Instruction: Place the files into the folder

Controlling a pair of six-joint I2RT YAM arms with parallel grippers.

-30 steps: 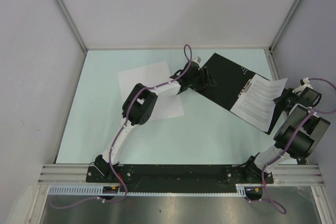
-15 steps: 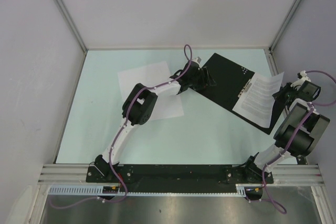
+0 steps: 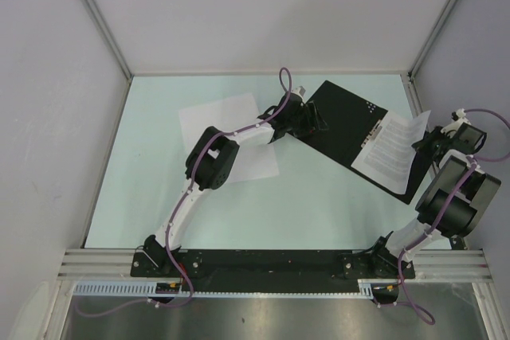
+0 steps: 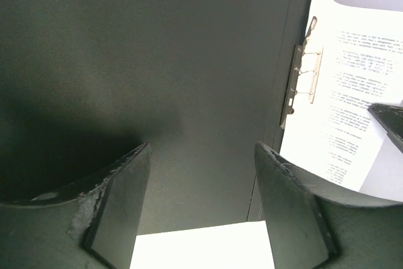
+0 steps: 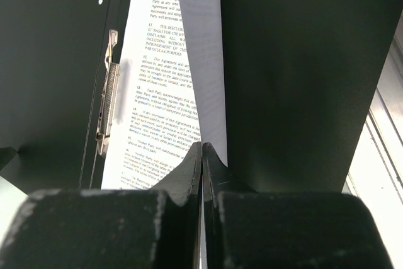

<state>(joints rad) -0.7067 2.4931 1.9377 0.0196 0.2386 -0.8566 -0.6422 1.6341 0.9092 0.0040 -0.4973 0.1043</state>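
Pale green table [image 3: 143, 197] with the open folder [image 3: 343, 109], black interior up. Blank sheets [image 3: 231, 129] lie left of the folder. Printed sheet [image 3: 386, 149] rests on its right half, edge pinched by the closed right gripper [image 3: 422, 142]. Left gripper [image 3: 311, 121], spread wide, hovers over its left half.

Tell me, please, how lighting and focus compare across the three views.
Top external view: even, soft light, sharp throughout, only faint shadows on the pale green table. Left wrist view: dim, the open black-lined folder swallows detail; the pale table top is blown out. Right wrist view: text on the white printed paper sheet is readable, the right gripper looks soft and dark.
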